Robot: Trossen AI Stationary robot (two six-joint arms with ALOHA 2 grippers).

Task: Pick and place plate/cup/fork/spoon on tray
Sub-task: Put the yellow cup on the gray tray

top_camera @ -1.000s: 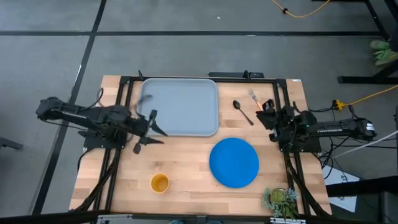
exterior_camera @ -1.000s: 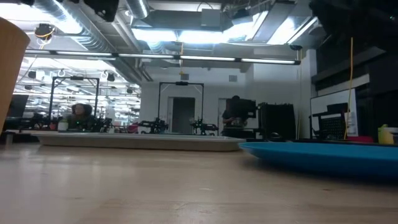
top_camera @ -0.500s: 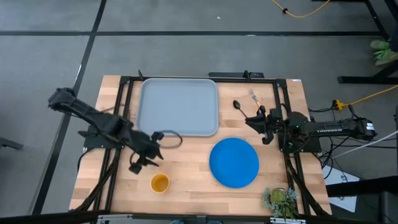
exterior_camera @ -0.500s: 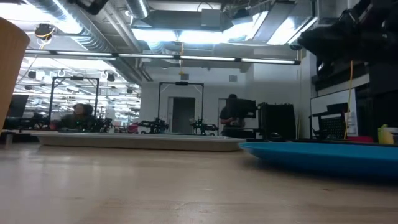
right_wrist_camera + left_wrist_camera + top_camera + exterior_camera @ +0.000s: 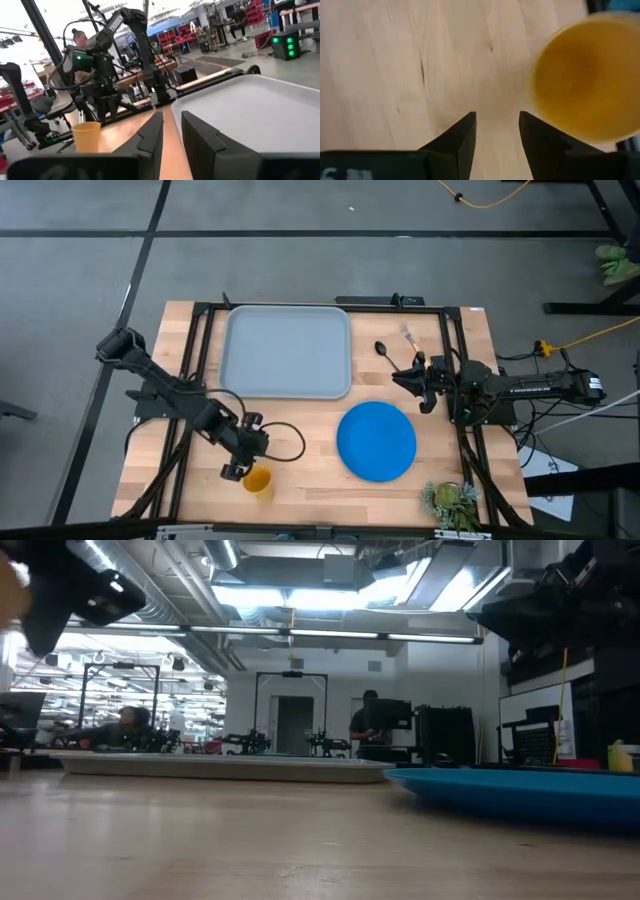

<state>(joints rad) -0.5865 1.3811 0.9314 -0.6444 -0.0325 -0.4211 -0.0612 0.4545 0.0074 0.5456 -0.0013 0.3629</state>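
Left gripper (image 5: 238, 469) is held just beside the cup (image 5: 257, 477), fingers narrowly parted, nothing gripped. Right gripper (image 5: 405, 376) is positioned beyond the plate (image 5: 376, 441), fingers narrowly parted, empty.

Apart from a white brand label on an arm in the right wrist view, no words, labels, brand marks or signs can be read in any view. A pale mark on the left gripper's (image 5: 496, 145) dark housing is cut off and unreadable.

Dark jointed arms w/ black cables
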